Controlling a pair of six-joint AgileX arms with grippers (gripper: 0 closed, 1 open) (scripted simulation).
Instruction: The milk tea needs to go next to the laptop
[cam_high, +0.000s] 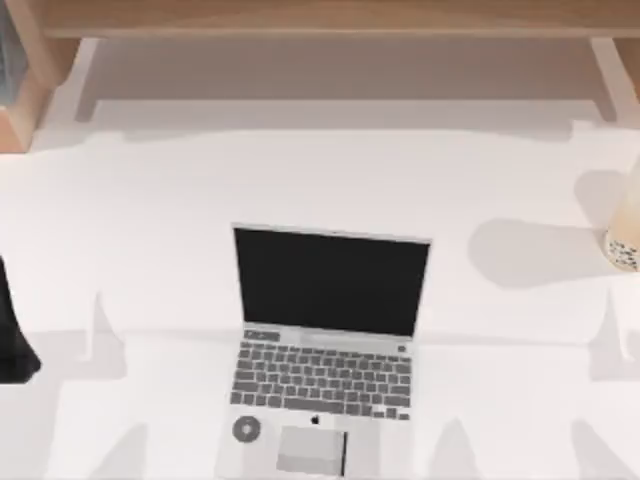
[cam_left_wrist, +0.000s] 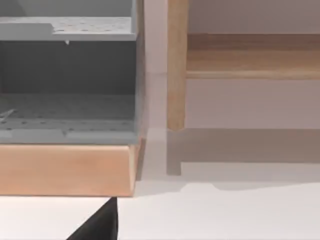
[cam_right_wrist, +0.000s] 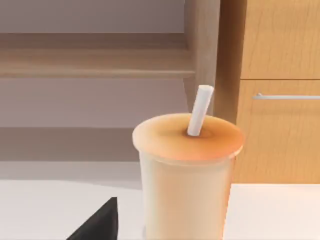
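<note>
Milk tea (cam_high: 624, 240) at the table's (cam_high: 150, 230) right edge, well apart from laptop (cam_high: 325, 350); fingers' state untellable.

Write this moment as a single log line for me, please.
milk tea: upright, table's right edge, apart from laptop | laptop: open, centre | right wrist camera: faces cup | left arm: left edge | placement: not done

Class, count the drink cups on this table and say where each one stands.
1. The milk tea stands at the table's right edge, well apart from the laptop; the top view cuts it off, so others beyond could be hidden.
</note>
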